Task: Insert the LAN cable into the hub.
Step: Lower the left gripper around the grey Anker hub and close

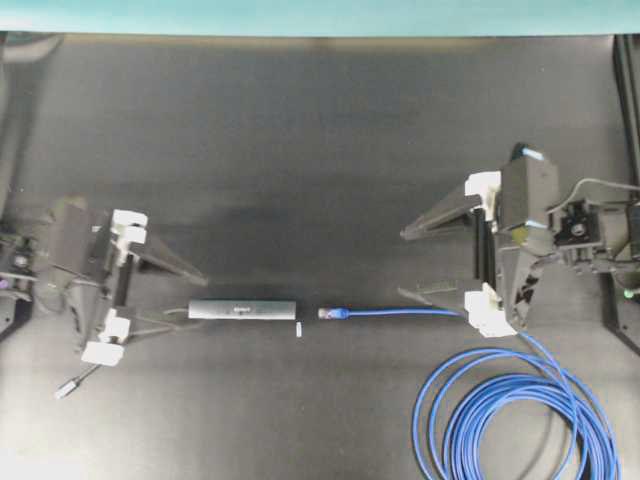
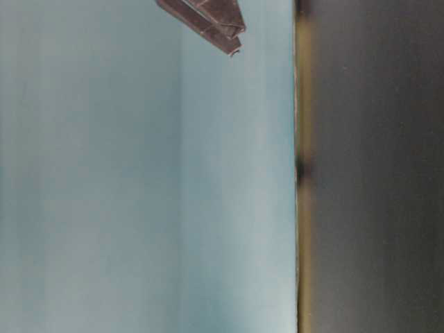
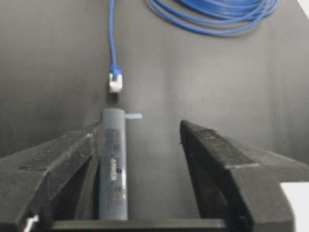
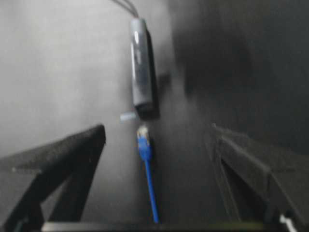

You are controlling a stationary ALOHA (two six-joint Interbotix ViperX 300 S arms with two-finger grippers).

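Item — approach stage, nothing grasped. Our left gripper (image 1: 168, 292) stands spread wide around the hub's (image 1: 242, 310) near end; our right gripper (image 1: 428, 262) gapes over the LAN cable (image 1: 400, 313). Hub: slim dark-grey bar lying flat on the table (image 1: 300, 150). Cable: bright blue, coiled, plug (image 1: 333, 313) facing the hub, just apart. Next, we judge — close on each, then align.

The coils of the LAN cable (image 1: 520, 420) are cut off by the overhead view's lower edge. The hub (image 3: 114, 166) is partly hidden behind a finger of the left claw (image 3: 140, 176) in the left wrist view. The right wrist view is blurred, so the plug's (image 4: 142, 131) detail cannot be made out.
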